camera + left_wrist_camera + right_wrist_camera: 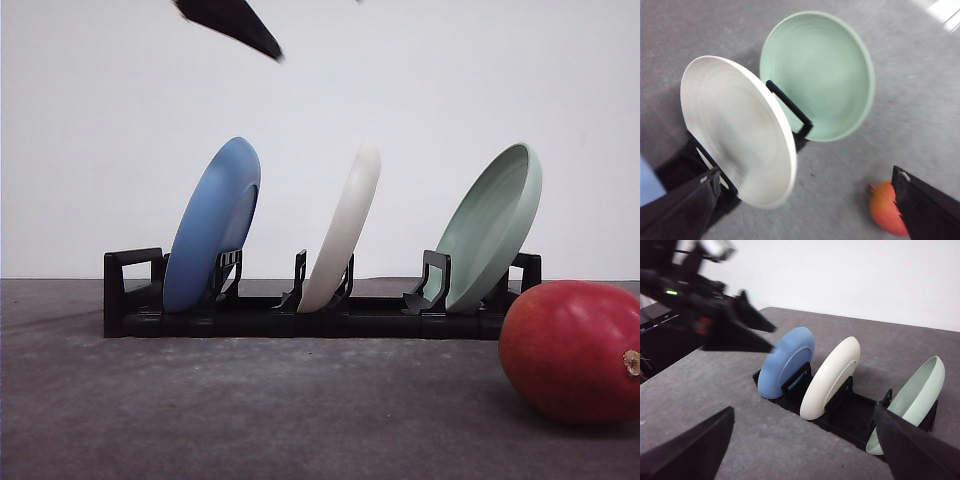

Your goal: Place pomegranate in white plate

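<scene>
Pomegranate [572,352] untouched, near right. Left gripper [805,210] and right gripper [805,450] both wide open, empty. Next: pull white plate [342,230] from rack [300,315].

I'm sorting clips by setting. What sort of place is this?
Probably a lab test bench, not a kitchen: a bare grey table against a blank white wall, with just a black dish rack holding three plates and a pomegranate.
</scene>
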